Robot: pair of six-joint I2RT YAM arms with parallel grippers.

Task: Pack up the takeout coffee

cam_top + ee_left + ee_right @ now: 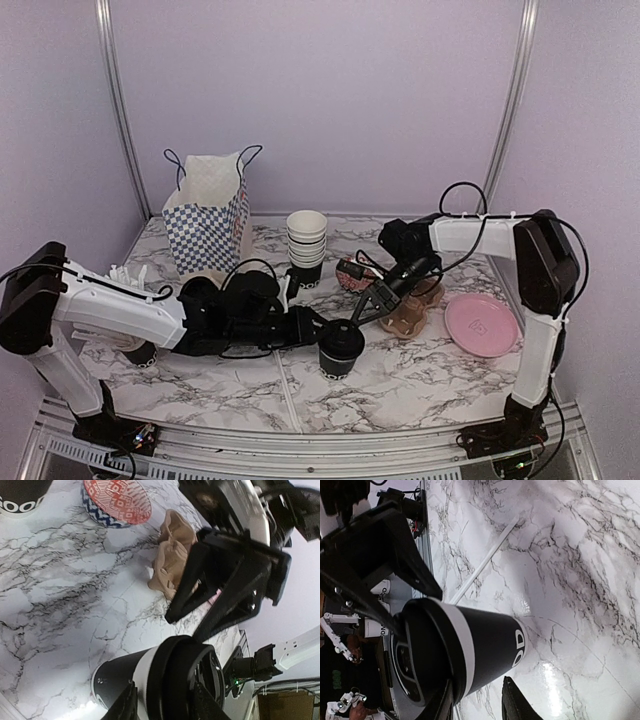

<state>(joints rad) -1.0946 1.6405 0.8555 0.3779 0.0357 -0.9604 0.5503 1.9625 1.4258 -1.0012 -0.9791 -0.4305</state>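
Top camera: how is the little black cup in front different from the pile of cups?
The takeout coffee cup wears a black lid; the stack of cups is open on top. The takeout coffee cup is one alone; the stack of cups is several nested together, so it stands taller. The takeout coffee cup sits in front; the stack of cups stands farther back. Both stand upright on the marble table.

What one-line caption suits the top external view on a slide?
Left gripper and right gripper flank the lidded coffee cup; checkered bag and pink plate stand aside.
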